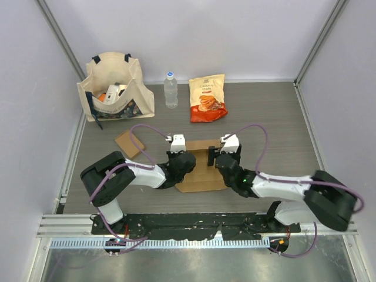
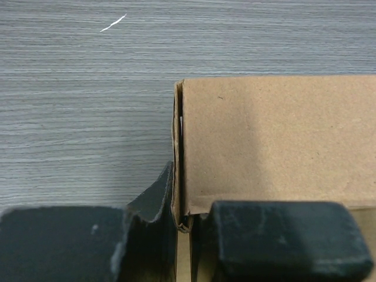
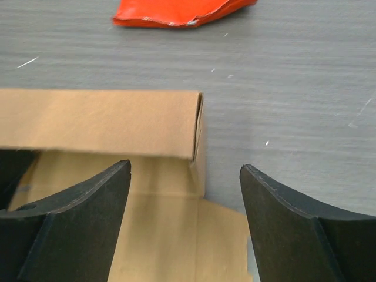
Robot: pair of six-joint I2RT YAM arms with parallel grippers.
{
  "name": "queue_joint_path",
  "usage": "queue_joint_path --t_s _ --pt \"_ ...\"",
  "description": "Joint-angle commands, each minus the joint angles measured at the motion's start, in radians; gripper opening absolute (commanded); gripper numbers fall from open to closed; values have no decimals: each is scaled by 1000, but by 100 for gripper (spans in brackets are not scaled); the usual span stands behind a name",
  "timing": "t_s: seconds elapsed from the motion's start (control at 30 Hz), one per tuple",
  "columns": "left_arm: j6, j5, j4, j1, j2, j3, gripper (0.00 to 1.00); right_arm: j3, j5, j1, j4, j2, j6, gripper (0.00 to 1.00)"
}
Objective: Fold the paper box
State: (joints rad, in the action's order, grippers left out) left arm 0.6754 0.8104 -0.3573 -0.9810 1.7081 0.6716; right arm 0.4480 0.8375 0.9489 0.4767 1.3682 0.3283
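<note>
Left hand (image 2: 170, 226) pinches the paper box (image 2: 276, 135) wall; right hand (image 3: 185, 176), released, straddles its corner.

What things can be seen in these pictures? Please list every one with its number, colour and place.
box: one, brown, flat on the table's near middle, between the two pincers, back wall raised
cardboard piece: one, brown, left of the box, apart from it
cloth bag: one, cream, far left corner, holding white and orange items too small to name
bottle: one, clear with a blue cap, upright, far middle
snack bag: one, orange and red, lying right of the bottle
table: one, grey wood grain
left arm: one, white and black, near left
right arm: one, white and black, near right
left pincer: one, black, shut on the box's left wall
right pincer: one, black, open at the box's right end
</note>
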Motion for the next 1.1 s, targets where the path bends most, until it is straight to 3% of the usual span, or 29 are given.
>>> queue_joint_path --t_s 0.0,0.07,0.1,0.13,0.2,0.27,0.4,0.5,0.6,0.7,0.8,0.83,0.87,0.9,0.93,0.97,1.07 --pt "3 16 27 -4 -25 2 0 -28 -237 -30 -401 -242 170 83" --pt "4 15 30 -2 -25 2 0 -17 -350 -70 -534 -343 234 84" --pt "4 13 34 -2 -24 3 0 -5 -398 -150 -574 -366 329 84" --pt "4 12 38 -4 -22 6 0 -9 -548 -203 -605 -394 362 85" --pt "6 7 53 -2 -19 20 0 -29 -732 -388 -636 -380 484 85" --pt "6 1 60 -4 -15 26 0 -31 -971 -491 -717 -315 521 81" --pt "4 -8 49 -2 -10 25 0 -69 -1133 -558 -741 -256 505 80" --pt "9 -13 53 -4 -7 28 0 -133 -1233 -559 -646 -190 509 73" --pt "9 -10 57 -2 -21 22 0 -231 -1333 -561 -350 -143 615 63" --pt "7 -11 66 -4 -34 19 0 -238 -1286 -561 -218 -103 626 60" --pt "0 -39 102 -2 -59 26 0 -232 -1273 -562 -103 -66 650 42" --pt "-8 -57 115 -4 -68 28 5 -221 -1253 -561 -119 -52 650 26" --pt "-11 -60 139 -4 -83 34 16 -195 -1243 -561 -142 -49 641 19" --pt "-13 -66 187 -4 -120 34 46 -181 -1235 -562 -168 -44 634 13" --pt "-17 -74 211 -1 -151 31 57 -166 -1227 -564 -234 -41 629 4" --pt "-17 -89 251 -2 -183 32 68 -143 -1233 -565 -260 -43 627 2" --pt "-37 -189 348 -1 -349 -3 83 -73 -1227 -567 -392 -53 608 1"
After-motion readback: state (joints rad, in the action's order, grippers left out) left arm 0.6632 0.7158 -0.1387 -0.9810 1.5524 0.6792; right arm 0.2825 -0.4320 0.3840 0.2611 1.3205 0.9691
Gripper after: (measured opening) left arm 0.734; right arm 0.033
